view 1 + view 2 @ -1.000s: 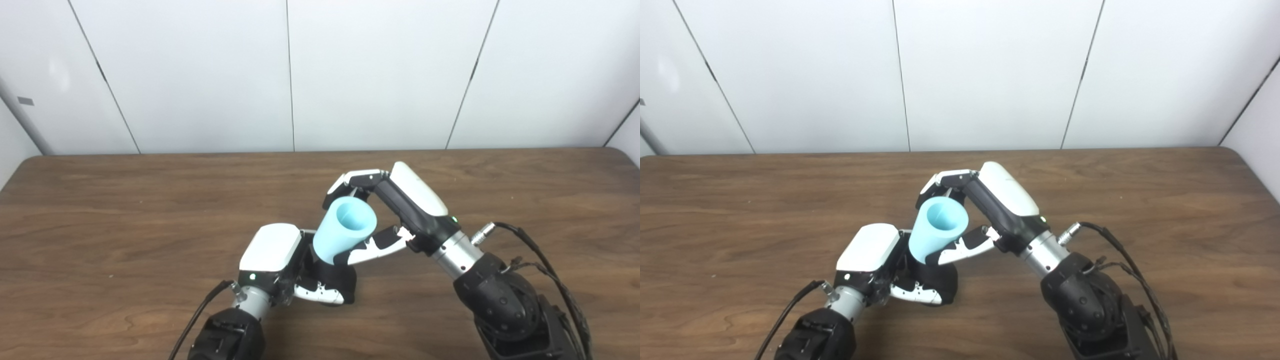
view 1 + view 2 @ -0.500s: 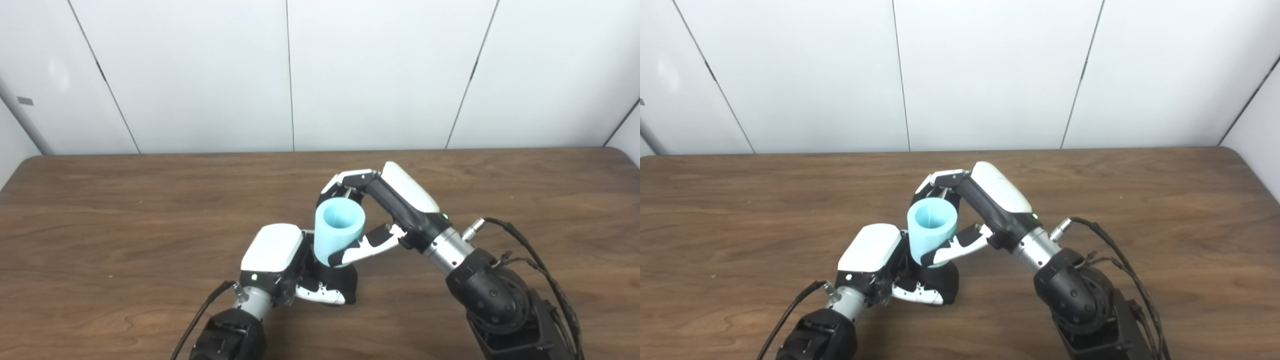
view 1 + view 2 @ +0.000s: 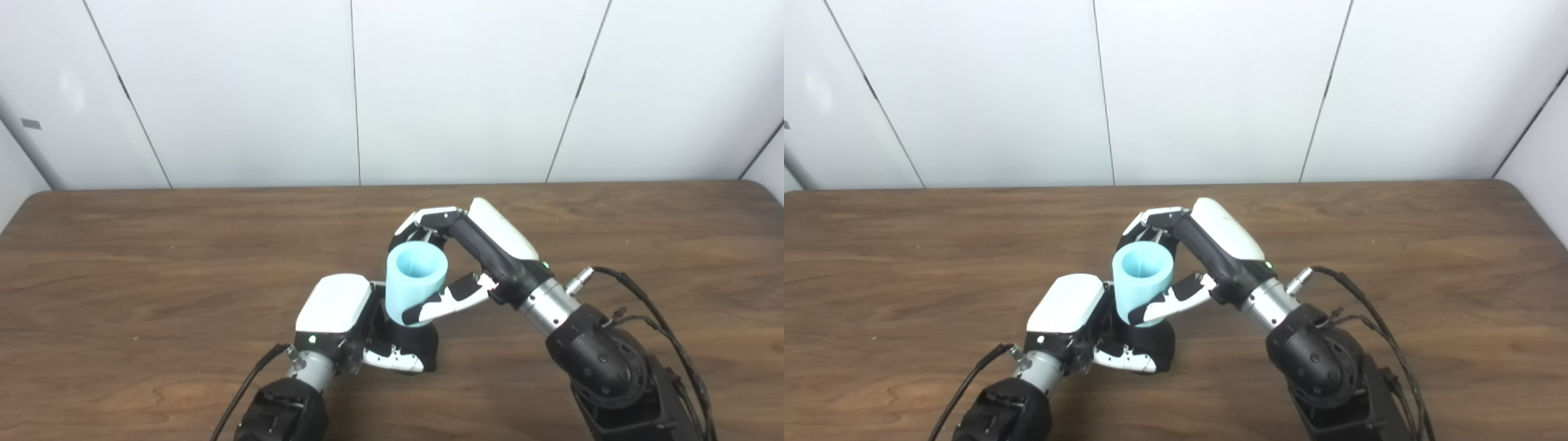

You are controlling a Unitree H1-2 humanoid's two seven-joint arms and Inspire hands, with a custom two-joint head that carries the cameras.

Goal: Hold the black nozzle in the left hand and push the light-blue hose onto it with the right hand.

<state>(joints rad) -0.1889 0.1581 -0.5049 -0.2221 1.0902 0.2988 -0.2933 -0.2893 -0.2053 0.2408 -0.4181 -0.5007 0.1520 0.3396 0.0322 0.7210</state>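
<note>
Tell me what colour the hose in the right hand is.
Light blue hose, clearest in the left eye view.

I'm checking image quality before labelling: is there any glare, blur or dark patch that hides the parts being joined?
Left eye view: even, soft light, no motion blur, hose sharp; a faint bright patch on the wall only. Right eye view: the same; the nozzle is a dark mass among the left hand's black fingers, edges hard to separate.
</note>
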